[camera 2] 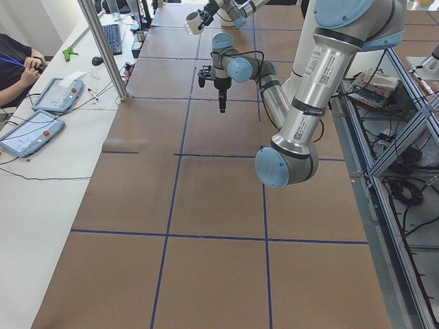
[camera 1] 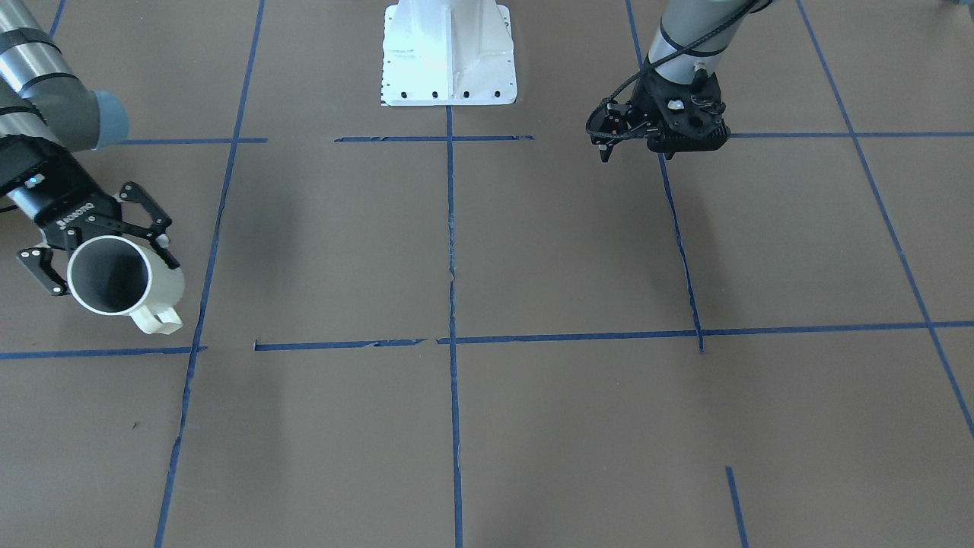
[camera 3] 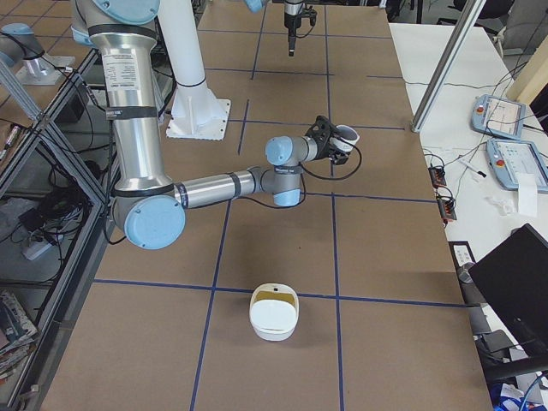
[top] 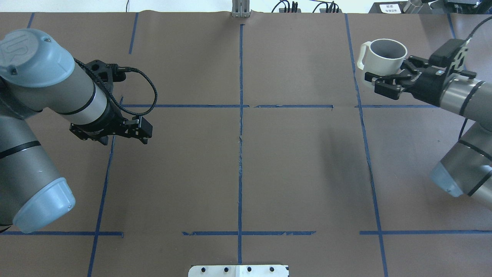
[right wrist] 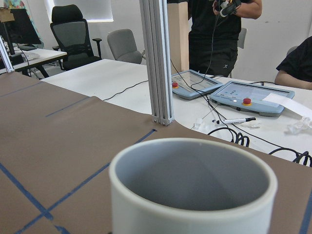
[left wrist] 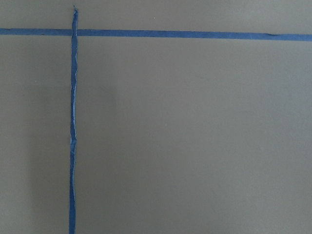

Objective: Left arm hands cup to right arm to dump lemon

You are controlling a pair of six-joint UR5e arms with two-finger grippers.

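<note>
Right end effector (camera 1: 114,275) is clamped on the cup (top: 380,61), one finger on each side of the white wall well below the rim. It holds the cup roughly upright, near the far corner of the bench (camera 1: 533,251) on the robot's right. The cream handle (camera 1: 158,320) sticks out on the side away from the wrist, so nothing bears on it. Left end effector (camera 1: 606,148) hangs well apart over the bench's other half with nothing in it; its fingers are parted.

The cup looks like glazed ceramic, so I judge it stiff, fairly heavy for its size, smooth enough to slip, and likely to chip if dropped. Gripping across the body suits tipping it, since the mouth stays free, but a firm squeeze matters once the cup turns over.

No lemon shows in the grey inside (the front-facing and wrist views both look into the mouth, though not to the very bottom). A white bowl (camera 3: 272,330) with a yellowish inside stands on the bench in the right side view; whether the lemon lies in it cannot be made out.
</note>
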